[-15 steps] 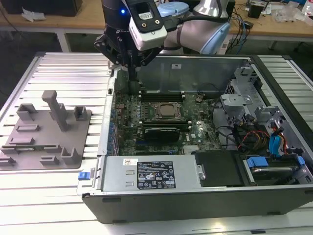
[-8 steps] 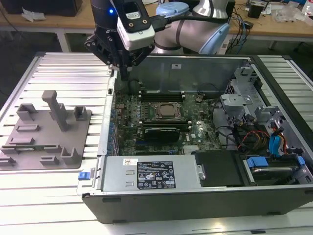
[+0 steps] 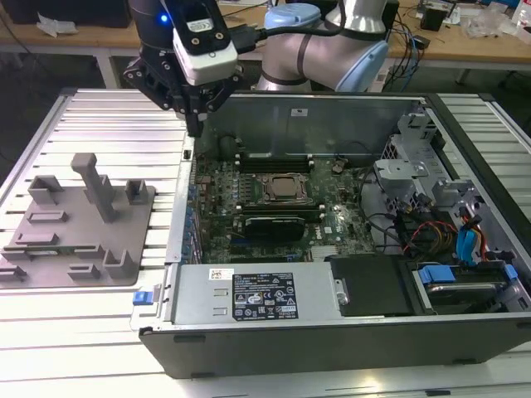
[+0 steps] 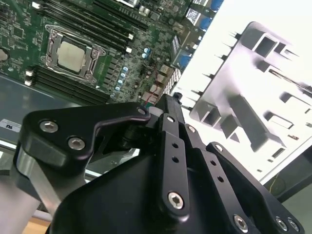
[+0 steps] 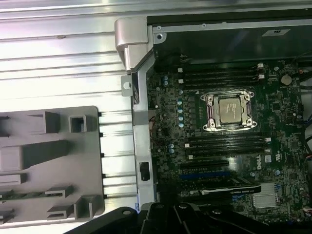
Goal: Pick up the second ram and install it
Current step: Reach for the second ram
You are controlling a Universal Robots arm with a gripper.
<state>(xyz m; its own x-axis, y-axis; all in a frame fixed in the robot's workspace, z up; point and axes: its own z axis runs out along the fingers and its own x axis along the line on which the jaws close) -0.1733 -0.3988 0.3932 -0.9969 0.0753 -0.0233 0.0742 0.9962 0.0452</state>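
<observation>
Closest to the lens, black linkage of the tool [image 4: 171, 100] in the second wrist view, tapering toward its tip. From the exterior view, drawn together to a point and hanging above the case wall [image 3: 184, 215] on that view's left, between grey holder and motherboard. Nothing green seen in its grip, so judged closed on nothing.

Just beyond, inside the open computer case, the motherboard [image 5: 195, 122] with CPU socket [image 5: 230, 111] and long black slots [image 5: 226, 145] on either side of it. No telling whether any stick sits seated there.

Farther out on the ribbed surface [image 3: 108, 133], well apart from the tool, the grey holder [image 3: 79, 228]. Most likely the second ram [image 5: 22, 194]: a thin dark strip in one low slot of that holder, too dim to be sure.

Judged early in the job: stick not yet picked up, with both pickup and seating in a slot left to do.
</observation>
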